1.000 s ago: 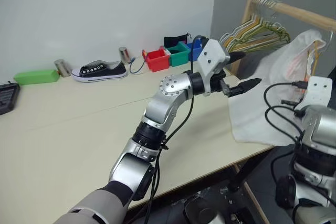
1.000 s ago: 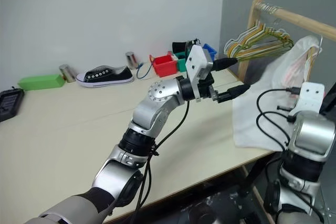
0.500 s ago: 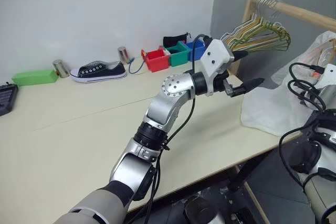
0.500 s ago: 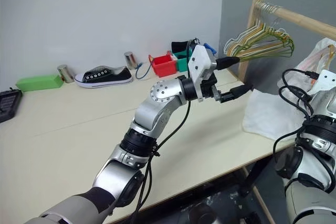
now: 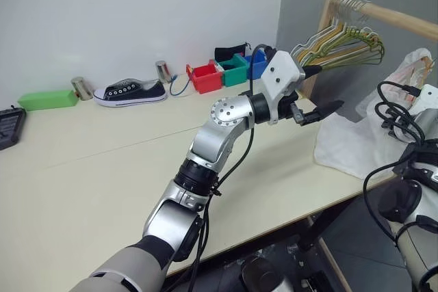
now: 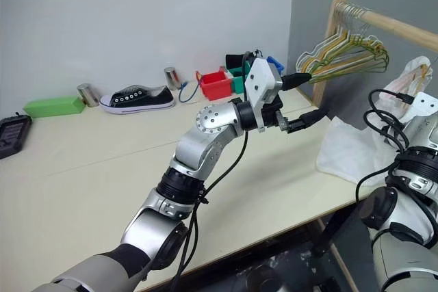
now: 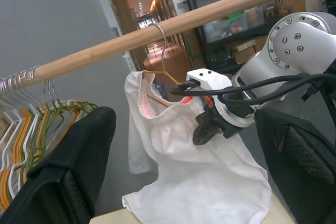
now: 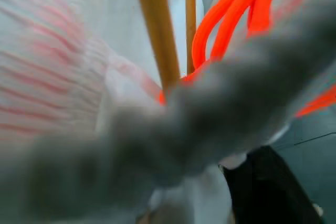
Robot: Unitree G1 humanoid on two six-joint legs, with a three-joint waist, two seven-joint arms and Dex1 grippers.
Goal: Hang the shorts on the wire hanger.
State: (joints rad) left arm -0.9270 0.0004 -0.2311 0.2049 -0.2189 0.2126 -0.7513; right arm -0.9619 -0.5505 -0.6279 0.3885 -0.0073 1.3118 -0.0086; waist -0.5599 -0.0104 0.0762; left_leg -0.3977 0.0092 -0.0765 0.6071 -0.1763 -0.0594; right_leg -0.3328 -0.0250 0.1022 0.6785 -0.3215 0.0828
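Note:
The white shorts (image 7: 205, 171) hang by their gathered waistband from the golden wire hanger (image 7: 167, 74), whose hook loops over a wooden rod (image 7: 173, 24). Their lower part rests on the table's far right corner (image 5: 352, 147). My right gripper (image 7: 203, 132) is pressed against the waistband just below the hanger. Its wrist view shows the hanger wire (image 8: 157, 30) and the orange drawstring (image 8: 236, 14) very close. My left gripper (image 5: 324, 89) hovers open and empty above the table, pointing at the shorts, a short way from them.
A bunch of pale hangers (image 5: 342, 42) hangs on the rod nearer the wall. Along the table's (image 5: 102, 169) back edge stand a black sneaker (image 5: 130, 91), two metal cans (image 5: 163, 71), red (image 5: 204, 76) and green bins (image 5: 233, 70), and a green box (image 5: 46, 100).
My right arm has swung to the right toward the rod, taking the shorts' upper part with it, so less cloth lies on the table. The left arm has stayed still.

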